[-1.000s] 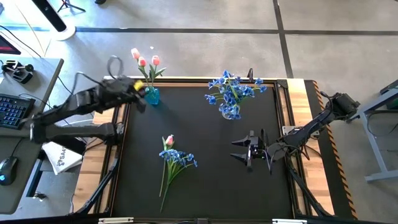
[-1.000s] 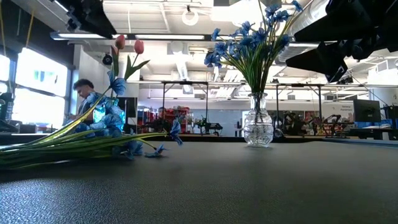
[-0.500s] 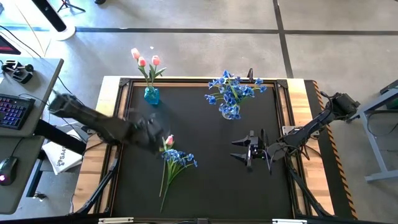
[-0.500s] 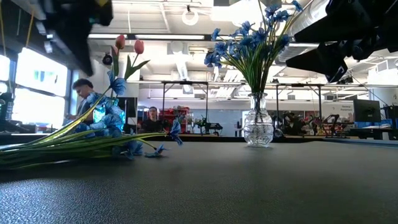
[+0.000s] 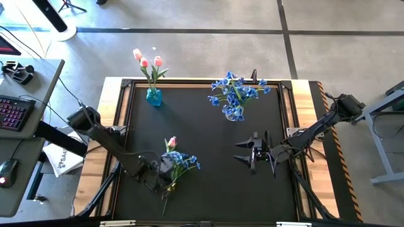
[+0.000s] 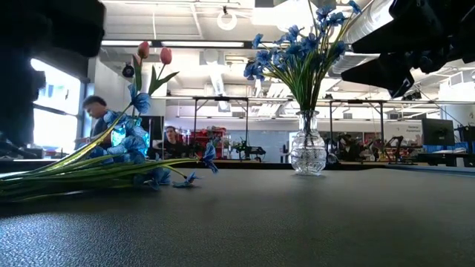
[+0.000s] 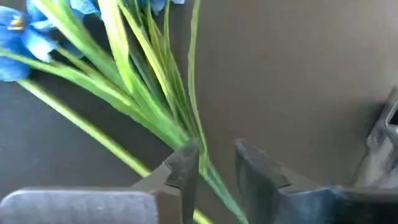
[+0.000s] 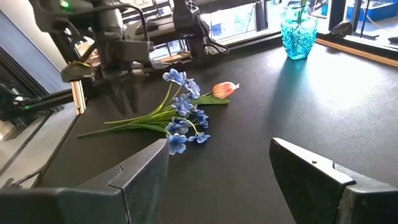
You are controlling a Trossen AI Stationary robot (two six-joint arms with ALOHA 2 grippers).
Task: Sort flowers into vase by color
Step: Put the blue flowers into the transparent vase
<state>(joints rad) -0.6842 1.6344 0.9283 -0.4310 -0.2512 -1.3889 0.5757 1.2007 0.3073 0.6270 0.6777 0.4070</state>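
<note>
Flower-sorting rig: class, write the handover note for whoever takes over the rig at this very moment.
Left gripper: down over the stems of the loose flowers, fingers apart around a stem, not clamped.
Right gripper: open, empty, waiting above the mat to the right.
Done: three pink tulips stand in the blue vase; blue blossoms fill the clear vase.
Left: one pink tulip and a blue bunch lie on the mat. The tulip probably goes to the blue vase, the bunch to the clear one.

A black computer keyboard with pink-lit keys (image 5: 14,113) sits on a grey side desk (image 5: 28,142) left of the black-topped, wood-edged table (image 5: 214,183). A dark mouse (image 5: 6,171) lies nearby. Two people (image 6: 94,119) stand in the workshop behind.
</note>
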